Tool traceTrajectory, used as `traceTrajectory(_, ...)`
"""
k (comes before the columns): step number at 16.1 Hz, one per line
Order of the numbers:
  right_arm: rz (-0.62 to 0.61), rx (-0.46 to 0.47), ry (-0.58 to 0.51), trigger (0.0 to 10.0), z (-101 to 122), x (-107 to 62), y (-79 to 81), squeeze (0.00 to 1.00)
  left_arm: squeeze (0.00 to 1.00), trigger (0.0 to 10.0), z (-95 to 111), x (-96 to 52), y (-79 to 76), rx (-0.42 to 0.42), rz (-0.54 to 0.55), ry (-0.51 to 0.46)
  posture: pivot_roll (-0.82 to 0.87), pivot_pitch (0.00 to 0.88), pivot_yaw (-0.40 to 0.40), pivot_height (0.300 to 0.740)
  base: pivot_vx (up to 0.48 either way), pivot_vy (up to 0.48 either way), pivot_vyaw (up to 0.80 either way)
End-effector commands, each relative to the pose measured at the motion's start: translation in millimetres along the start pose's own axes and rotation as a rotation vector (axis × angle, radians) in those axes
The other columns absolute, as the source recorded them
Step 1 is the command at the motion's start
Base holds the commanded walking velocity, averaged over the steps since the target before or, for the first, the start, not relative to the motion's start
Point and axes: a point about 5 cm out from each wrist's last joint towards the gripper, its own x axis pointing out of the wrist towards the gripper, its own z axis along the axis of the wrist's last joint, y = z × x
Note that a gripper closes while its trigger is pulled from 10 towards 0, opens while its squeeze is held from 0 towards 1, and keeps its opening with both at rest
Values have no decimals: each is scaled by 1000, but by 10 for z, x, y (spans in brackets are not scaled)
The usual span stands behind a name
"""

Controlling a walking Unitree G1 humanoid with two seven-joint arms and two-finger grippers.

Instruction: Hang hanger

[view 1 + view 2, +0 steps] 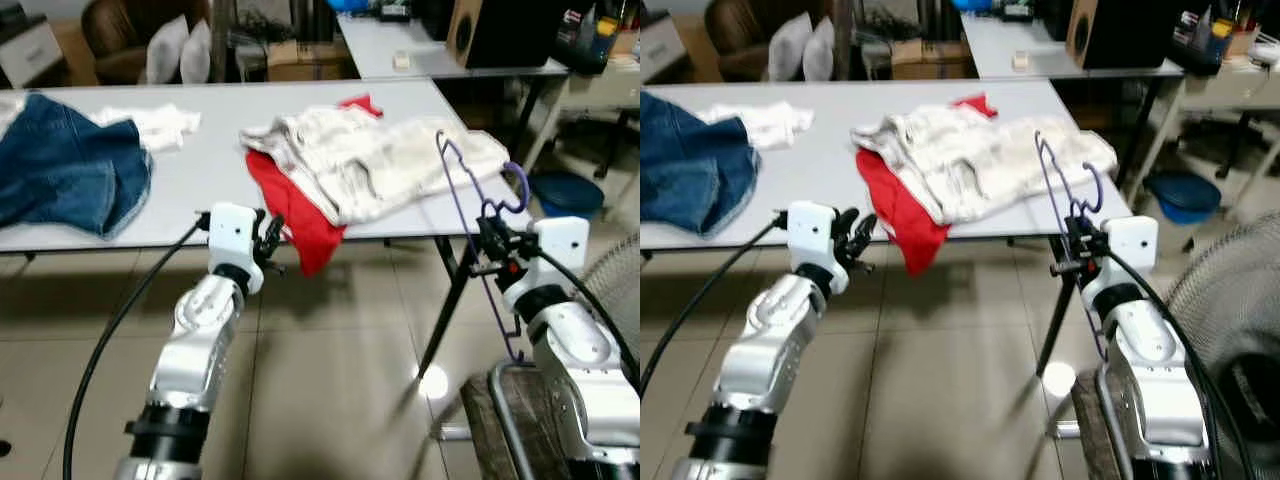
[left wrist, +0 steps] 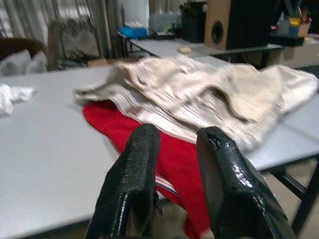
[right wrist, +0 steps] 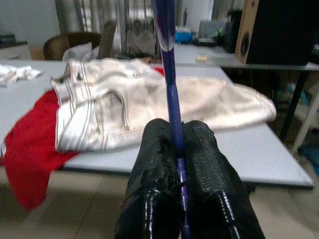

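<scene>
Right gripper (image 1: 487, 243) clenched on purple hanger (image 1: 462, 186), held upright near desk (image 1: 190, 190) right corner. Left gripper (image 1: 270, 238) idle, jaws parted slightly. Carrying step; next needs a rail found. White clothes (image 1: 370, 155), red cloth (image 1: 295, 215) beneath.

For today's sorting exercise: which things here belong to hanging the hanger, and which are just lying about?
Belongs to the job:
purple hanger
right pincer, shut on it

Just lying about:
white trousers
red cloth
blue jeans
white cloth
speaker
table
</scene>
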Motion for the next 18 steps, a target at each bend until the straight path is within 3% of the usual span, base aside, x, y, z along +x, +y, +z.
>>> traceTrajectory(1,22,13,-9,10000,5,8,66,0,0,10000,19,-7,94,13,16,0,-127,4,28,740,416,0,0)
traceTrajectory(9,-3,22,-5,10000,-55,-101,81,0,0,10000,-40,-52,72,-2,-16,1,-155,0,18,740,413,0,0)
traceTrajectory(12,-3,41,18,10000,-76,-187,78,0,0,10000,-79,-113,43,-18,-13,0,-171,0,18,740,412,0,-173)
traceTrajectory(14,-16,2,35,10000,-74,-306,-9,0,0,10000,-88,-148,-32,-35,-46,-11,-185,1,27,740,412,0,0)
traceTrajectory(18,-34,-22,49,10000,-83,-463,-55,0,0,10000,-117,-243,44,-45,-30,-15,-184,32,41,740,407,0,0)
